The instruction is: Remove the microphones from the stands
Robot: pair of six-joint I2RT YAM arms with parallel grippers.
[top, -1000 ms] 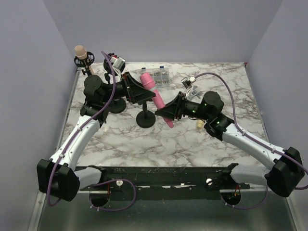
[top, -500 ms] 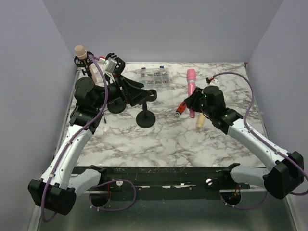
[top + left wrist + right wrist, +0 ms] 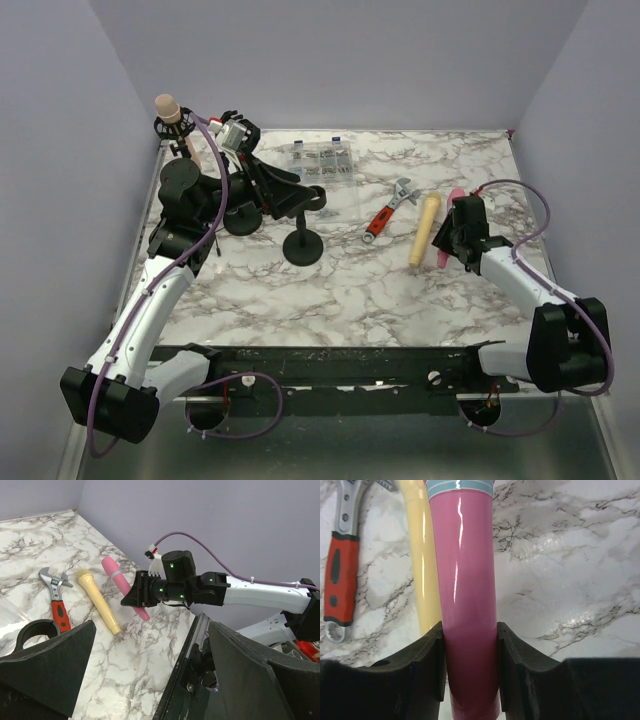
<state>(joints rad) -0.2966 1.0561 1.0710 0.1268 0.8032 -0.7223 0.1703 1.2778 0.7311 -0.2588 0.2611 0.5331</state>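
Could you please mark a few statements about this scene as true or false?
1. The right gripper is shut on the pink microphone. True.
2. The pink microphone sits in the stand. False: the stand's clip is empty, and the microphone is beside the yellow microphone.
3. In the top view, a red-handled wrench lies left of the yellow microphone. True.
4. The left gripper grips the yellow microphone. False: its fingers are open by the stand, and the yellow microphone lies on the table.
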